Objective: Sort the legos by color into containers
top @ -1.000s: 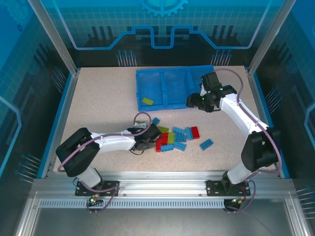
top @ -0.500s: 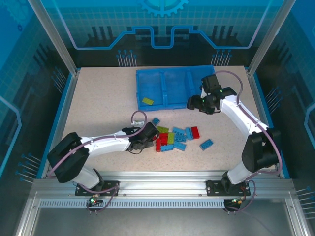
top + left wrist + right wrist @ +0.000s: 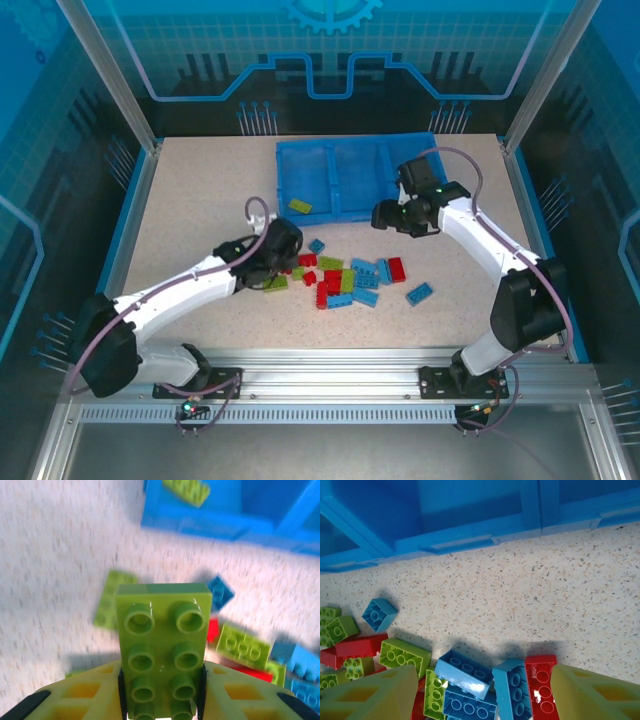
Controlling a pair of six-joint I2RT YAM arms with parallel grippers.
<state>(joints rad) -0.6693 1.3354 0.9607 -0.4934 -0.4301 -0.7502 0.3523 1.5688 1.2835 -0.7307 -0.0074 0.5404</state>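
My left gripper is shut on a lime green lego, studs facing the camera, held above the table. In the top view the left gripper hovers at the left end of the lego pile, short of the blue tray of containers. One green lego lies in the tray's left compartment. My right gripper hangs open between tray and pile. Its fingers spread above blue legos and a red lego, holding nothing.
A loose green lego and a small blue lego lie on the speckled table between my left gripper and the tray wall. A lone blue lego sits right of the pile. The tray's front wall runs across the right wrist view.
The left arm stretched out and carried the green lego up and away from the pile's near left side toward the tray. The right gripper shifted slightly left, over the pile's far side.
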